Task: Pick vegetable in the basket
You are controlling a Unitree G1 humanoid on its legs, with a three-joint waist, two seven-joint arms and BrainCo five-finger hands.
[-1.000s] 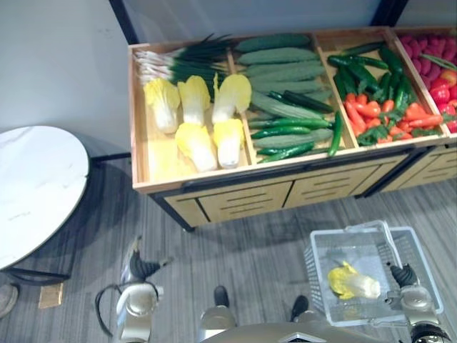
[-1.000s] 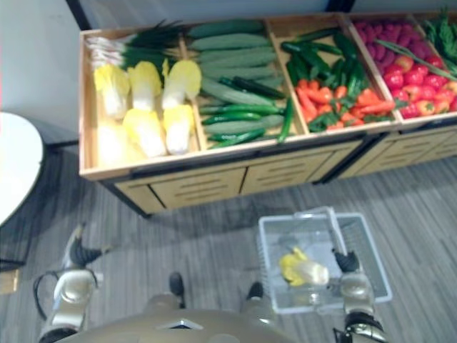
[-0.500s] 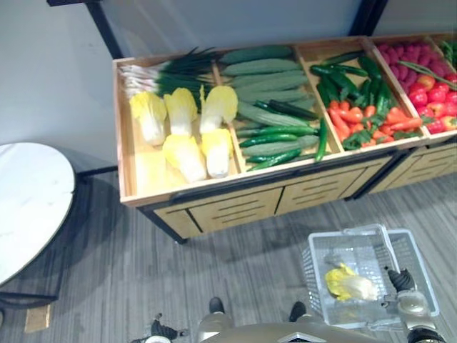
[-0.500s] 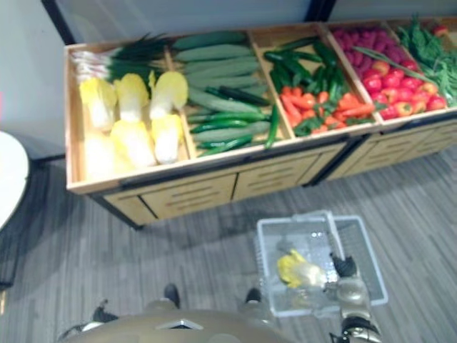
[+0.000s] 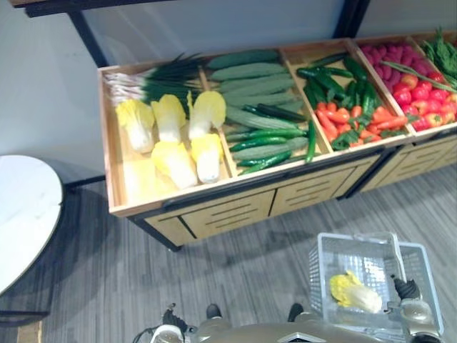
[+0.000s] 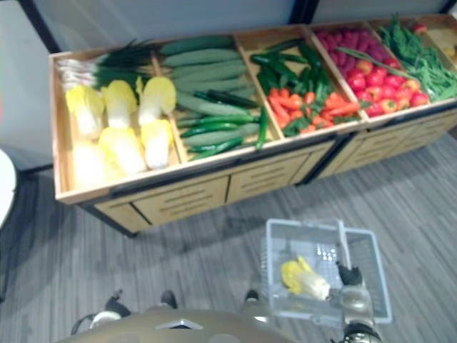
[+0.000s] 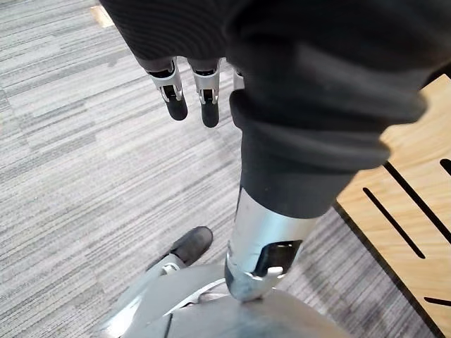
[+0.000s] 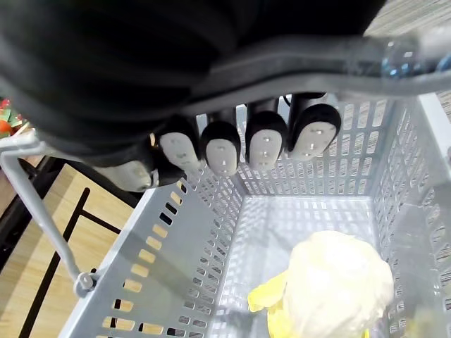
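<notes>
A grey plastic basket point(image 5: 318, 280) hangs low at my right side over the floor. One pale yellow napa cabbage point(image 5: 355, 292) lies in it, and the right wrist view shows the same cabbage point(image 8: 340, 287) on the basket's bottom. My right hand point(image 5: 406, 289) is at the basket's handle point(image 8: 416, 55), and its fingers point(image 8: 265, 145) curl round that bar. Down by my left side, my left hand point(image 7: 203, 98) has straight fingers over the carpet and holds nothing.
A wooden produce stand point(image 5: 214, 214) fills the far side. Its bins hold napa cabbages point(image 5: 171, 136) with spring onions point(image 5: 146, 80), cucumbers point(image 5: 257, 100), peppers point(image 5: 350, 103) and red vegetables point(image 5: 421, 82). A round white table point(image 5: 21, 214) stands at the left.
The camera has moved, so the stand now sits further left in view. My left arm has dropped toward the bottom edge. My right hand still holds the basket's handle.
</notes>
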